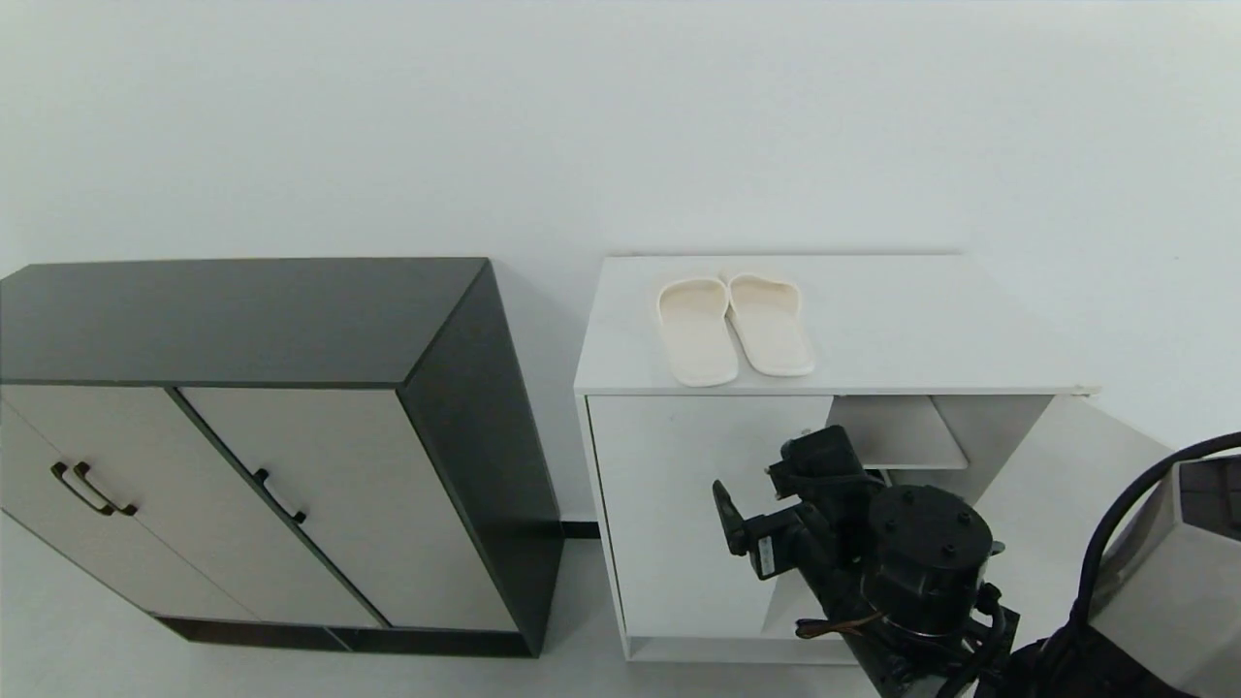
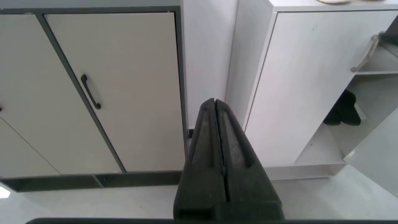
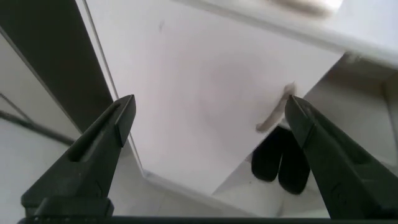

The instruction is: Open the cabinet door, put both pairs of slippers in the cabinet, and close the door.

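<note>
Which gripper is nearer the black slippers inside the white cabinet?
Right. The right gripper hangs open close before the white cabinet, facing the black slippers inside. The left gripper is shut and farther back, facing the gap beside the dark cabinet.

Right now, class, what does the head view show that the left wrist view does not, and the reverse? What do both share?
Head view only: the top of the dark cabinet. Left wrist view only: black slippers inside the white cabinet, and the shut left claw. Both: the dark cabinet's black door handle and the white cabinet.
</note>
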